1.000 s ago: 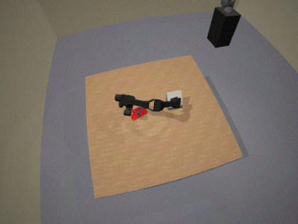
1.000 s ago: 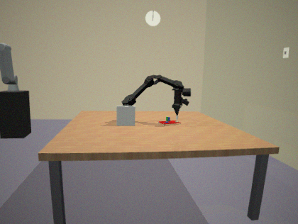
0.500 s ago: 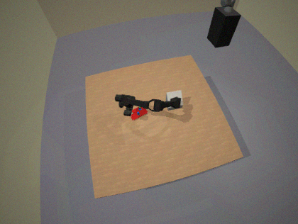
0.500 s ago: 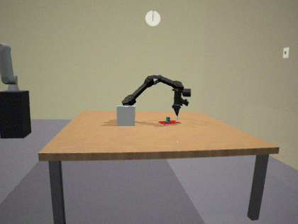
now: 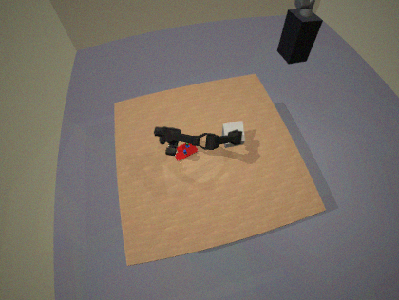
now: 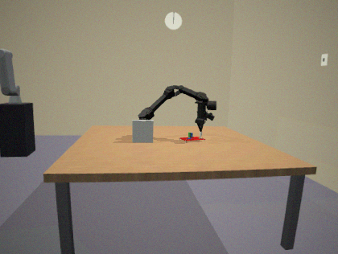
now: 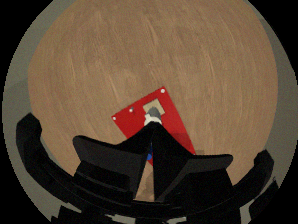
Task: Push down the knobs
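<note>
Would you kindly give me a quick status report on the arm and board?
Black parallel-jaw gripper shut, empty, tips down over the red circuit board. Grey knob just beyond fingertips; seating unclear. Nothing in the way.

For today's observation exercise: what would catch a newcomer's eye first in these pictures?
The small bright red circuit board near the middle of the brown wooden table stands out most. Above it arches the black jointed robot arm, reaching from a pale grey block, its gripper shut and pointing down onto the board.
</note>
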Robot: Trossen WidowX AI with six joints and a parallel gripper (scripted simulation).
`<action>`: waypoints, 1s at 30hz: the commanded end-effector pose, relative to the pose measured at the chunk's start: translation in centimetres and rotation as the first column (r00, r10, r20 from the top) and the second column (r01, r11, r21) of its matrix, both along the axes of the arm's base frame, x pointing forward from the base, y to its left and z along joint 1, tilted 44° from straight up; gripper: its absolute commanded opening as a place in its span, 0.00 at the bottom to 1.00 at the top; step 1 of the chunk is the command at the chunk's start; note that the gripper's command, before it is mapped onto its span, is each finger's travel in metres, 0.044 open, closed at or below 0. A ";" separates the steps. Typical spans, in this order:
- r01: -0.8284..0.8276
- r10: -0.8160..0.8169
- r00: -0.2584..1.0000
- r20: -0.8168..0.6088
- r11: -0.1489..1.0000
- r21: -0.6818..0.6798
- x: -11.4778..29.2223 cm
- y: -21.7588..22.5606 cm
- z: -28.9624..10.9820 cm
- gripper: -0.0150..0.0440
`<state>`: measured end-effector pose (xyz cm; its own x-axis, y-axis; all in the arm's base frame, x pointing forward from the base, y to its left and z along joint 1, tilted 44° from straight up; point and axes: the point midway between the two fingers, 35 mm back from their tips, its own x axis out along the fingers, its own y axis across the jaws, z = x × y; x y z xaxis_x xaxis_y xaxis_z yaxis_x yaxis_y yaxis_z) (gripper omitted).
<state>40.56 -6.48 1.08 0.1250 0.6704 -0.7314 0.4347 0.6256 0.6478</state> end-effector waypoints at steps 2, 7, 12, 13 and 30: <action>-0.018 0.018 1.000 0.005 1.000 0.003 0.4 1.1 -0.6 0.25; -0.018 0.018 1.000 0.005 1.000 0.003 0.4 1.2 -0.7 0.25; -0.018 0.018 1.000 0.005 1.000 0.003 0.4 1.2 -0.7 0.25; -0.018 0.018 1.000 0.005 1.000 0.003 0.4 1.2 -0.7 0.25; -0.018 0.018 1.000 0.005 1.000 0.003 0.4 1.2 -0.8 0.25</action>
